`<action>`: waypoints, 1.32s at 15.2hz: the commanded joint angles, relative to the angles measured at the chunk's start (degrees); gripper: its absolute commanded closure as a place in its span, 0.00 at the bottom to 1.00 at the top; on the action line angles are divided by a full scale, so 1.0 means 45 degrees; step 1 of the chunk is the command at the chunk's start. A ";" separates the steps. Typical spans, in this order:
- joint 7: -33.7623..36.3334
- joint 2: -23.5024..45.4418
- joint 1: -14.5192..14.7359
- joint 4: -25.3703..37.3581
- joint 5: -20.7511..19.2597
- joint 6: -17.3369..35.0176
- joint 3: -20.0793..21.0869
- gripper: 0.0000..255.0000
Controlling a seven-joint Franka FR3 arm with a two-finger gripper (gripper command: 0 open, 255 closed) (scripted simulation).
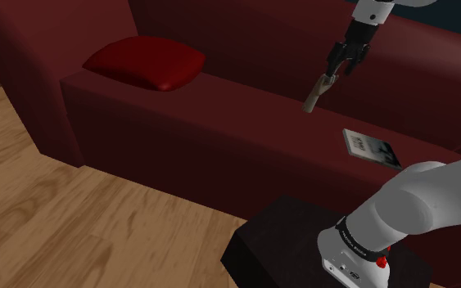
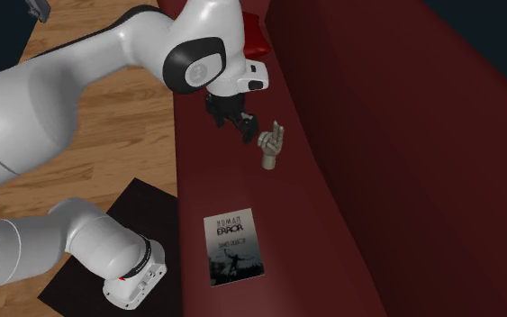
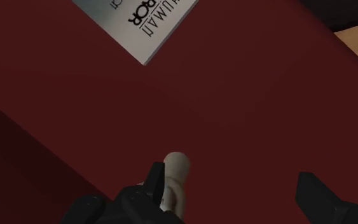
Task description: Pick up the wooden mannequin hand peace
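The pale beige mannequin hand (image 1: 318,92) stands on the dark red sofa seat (image 1: 220,110), two fingers raised (image 2: 272,144). My black gripper (image 1: 345,62) hangs just above and beside it, toward the seat's front edge in the second exterior view (image 2: 240,124). In the wrist view the fingers stand wide apart: the mannequin hand (image 3: 176,175) rises right against one black finger (image 3: 154,181), and the other finger (image 3: 317,194) is far from it. My gripper (image 3: 231,177) is open and clasps nothing.
A grey book with black lettering (image 2: 233,248) lies flat on the seat nearer my stand (image 1: 372,149) (image 3: 139,19). A red cushion (image 1: 146,61) sits farther along the sofa. The sofa back (image 2: 377,135) rises behind the mannequin hand. Wooden floor (image 1: 73,229) and the black stand (image 1: 294,245) lie below.
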 commanded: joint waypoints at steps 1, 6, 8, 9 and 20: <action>-0.0377 0.0681 -0.0124 0.0484 -0.0218 0.0374 -0.0345 0.00; -0.1127 0.2041 -0.0363 0.1696 -0.0463 0.0902 -0.0995 0.00; -0.1088 0.2023 -0.0376 0.1338 -0.0488 0.1240 -0.1017 0.00; -0.1068 0.2018 -0.0383 0.1164 -0.0500 0.1409 -0.1029 0.00; -0.0993 0.2066 -0.0406 0.0448 -0.0539 0.2168 -0.1091 1.00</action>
